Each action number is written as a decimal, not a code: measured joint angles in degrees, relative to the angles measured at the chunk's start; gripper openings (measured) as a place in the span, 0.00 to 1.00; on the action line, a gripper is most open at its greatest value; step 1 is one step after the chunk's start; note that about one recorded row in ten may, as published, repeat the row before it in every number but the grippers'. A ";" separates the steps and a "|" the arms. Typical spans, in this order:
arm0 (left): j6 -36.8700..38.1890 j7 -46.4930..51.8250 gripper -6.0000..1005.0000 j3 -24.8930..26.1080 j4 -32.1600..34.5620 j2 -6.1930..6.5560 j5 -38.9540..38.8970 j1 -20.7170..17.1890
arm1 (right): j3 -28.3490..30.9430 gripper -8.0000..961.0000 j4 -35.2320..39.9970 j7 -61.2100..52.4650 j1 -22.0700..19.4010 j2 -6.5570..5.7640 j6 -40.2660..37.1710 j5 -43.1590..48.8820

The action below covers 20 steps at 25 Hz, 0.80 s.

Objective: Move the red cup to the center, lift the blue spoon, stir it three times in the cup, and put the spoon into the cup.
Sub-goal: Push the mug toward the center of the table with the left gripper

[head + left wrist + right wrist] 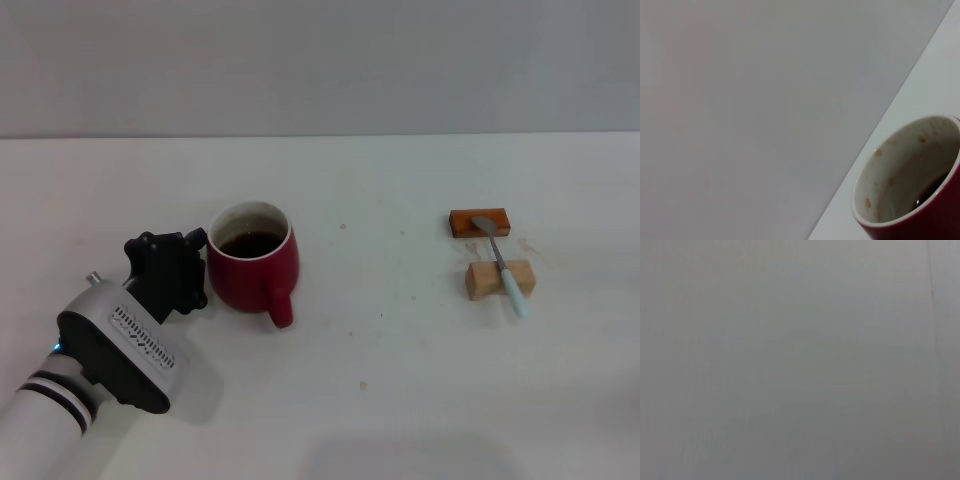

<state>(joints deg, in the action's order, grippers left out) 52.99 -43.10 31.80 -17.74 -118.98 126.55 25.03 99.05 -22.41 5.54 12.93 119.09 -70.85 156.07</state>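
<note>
Head view: left gripper low over the counter, pressed in beside the red cup, on the side away from the spoon; jaws hidden behind the black wrist housing, so apart or clamped cannot be told. Cup upright just ahead of the jaws, loop handle turned toward the robot, dark liquid inside; sits left of the middle of the counter, so the move to the centre judged not finished, possibly only starting. Blue spoon well beyond the cup from the jaws, far across the counter, lying over two small blocks: metal bowl on the orange block, pale handle across the wooden block. Untouched by the look of it. Left wrist view: cup rim and stained white inner wall close in, liquid level low. Right wrist view: blank grey only; right gripper not seen anywhere. Left to do, by judgement: slide cup to centre, release, lift spoon, three stirs, drop spoon in cup.
</note>
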 joint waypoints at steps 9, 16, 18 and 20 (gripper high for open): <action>-0.15 0.12 0.03 -1.64 -1.51 -0.13 0.01 0.30 | 0.00 0.75 0.00 0.00 -0.02 0.00 -0.33 -0.02; -0.17 0.33 0.03 -2.56 -3.60 -0.11 0.01 0.27 | 0.00 0.75 0.00 0.00 -0.02 0.00 -0.69 0.01; -0.17 0.34 0.03 -2.95 -4.45 -0.11 0.02 0.27 | 0.00 0.75 0.01 0.00 -0.02 0.00 -0.70 0.04; -0.22 0.34 0.03 -3.32 -4.73 -0.11 0.01 0.35 | 0.00 0.75 0.00 0.00 -0.02 0.00 -0.70 0.06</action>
<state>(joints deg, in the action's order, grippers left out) 52.77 -42.75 28.48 -22.47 -119.09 126.56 25.39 99.05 -22.41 5.54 12.92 119.09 -71.55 156.13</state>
